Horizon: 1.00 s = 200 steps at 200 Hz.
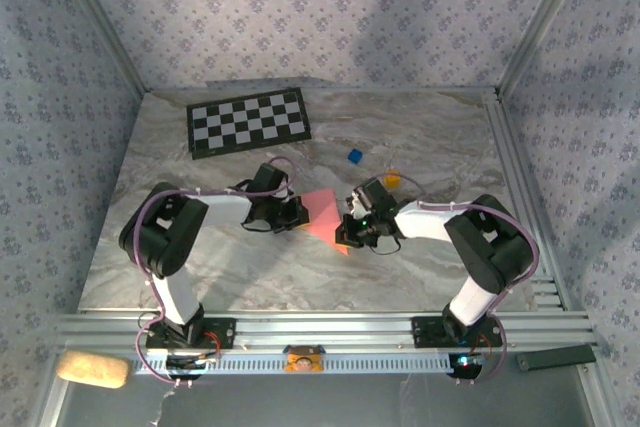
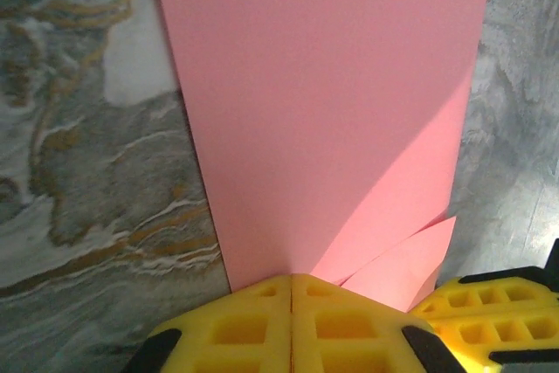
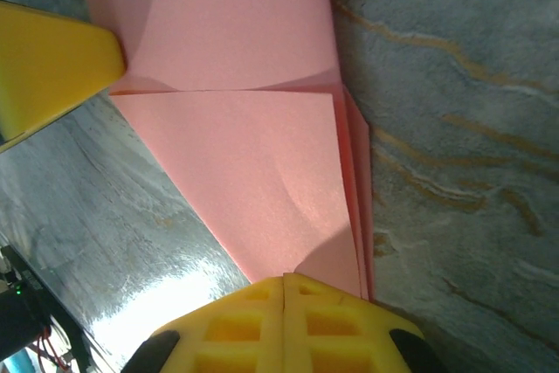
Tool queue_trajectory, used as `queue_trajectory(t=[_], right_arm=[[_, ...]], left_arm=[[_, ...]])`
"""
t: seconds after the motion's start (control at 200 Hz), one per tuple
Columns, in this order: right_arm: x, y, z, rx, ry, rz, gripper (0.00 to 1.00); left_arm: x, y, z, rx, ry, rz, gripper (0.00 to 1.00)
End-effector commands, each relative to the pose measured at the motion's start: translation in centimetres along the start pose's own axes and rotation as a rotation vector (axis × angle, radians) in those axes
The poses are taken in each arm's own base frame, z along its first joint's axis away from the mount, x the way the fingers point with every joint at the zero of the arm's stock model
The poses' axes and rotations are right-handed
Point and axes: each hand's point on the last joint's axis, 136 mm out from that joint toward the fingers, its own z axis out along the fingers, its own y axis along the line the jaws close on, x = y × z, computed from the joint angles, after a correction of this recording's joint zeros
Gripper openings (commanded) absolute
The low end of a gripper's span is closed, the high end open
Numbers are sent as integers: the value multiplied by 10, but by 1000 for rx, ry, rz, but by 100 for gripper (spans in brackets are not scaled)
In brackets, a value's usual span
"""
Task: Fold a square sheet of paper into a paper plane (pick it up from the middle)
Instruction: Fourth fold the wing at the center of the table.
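The left claw (image 2: 291, 293) is shut tight, its two yellow pads pressed together on the near edge of the paper plane (image 2: 332, 102). The right claw (image 3: 286, 293) is shut the same way, pinching a corner where some pink layers lie stacked on each other. So both claws hold the same piece of paper, and they sit very close, with one claw's yellow pad just beside the other's. The paper is only part folded. It has a flat wide part and a pointy folded part, and it does not look like a slim dart yet. It sits between the two claws in the middle of the grey marble tabletop (image 2: 87, 172), low down, and I cannot tell if it touches the top. Farther off are a small blue block (image 1: 354, 155) and a checkerboard mat (image 1: 248, 120) at the back, well away from the paper. I think things could go wrong here. If the claws pull away from each other, the thin paper could rip. If one claw lets go too soon, the folded layers may pop open and the crease would be lost. If a claw slides sideways, the fold could come out crooked. The claws could also bump, since they are so close.
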Motion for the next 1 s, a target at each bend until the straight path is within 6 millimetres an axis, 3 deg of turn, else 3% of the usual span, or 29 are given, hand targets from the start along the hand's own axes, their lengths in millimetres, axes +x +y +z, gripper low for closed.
queue_trajectory(t=[0.0, 0.215, 0.5, 0.615, 0.73, 0.8, 0.994], right_arm=[[12, -14, -9, 86, 36, 7, 4], [-9, 15, -29, 60, -68, -20, 8], [-36, 14, -64, 158, -253, 39, 18], [-40, 6, -63, 196, -283, 11, 24], [-44, -7, -56, 202, -265, 26, 24], [-45, 0, -53, 150, -245, 28, 25], [-57, 5, -55, 142, -246, -15, 29]], left_arm=[[-13, 3, -11, -21, -82, 6, 8], [-14, -13, -29, 19, -112, 52, 12], [-9, -32, -54, 17, -74, 41, 18], [-15, -34, -60, 12, -109, 90, 24], [-21, -20, -56, -16, -142, 54, 27], [-23, -27, -58, 44, -158, 23, 28], [-20, -25, -70, 53, -221, -19, 33]])
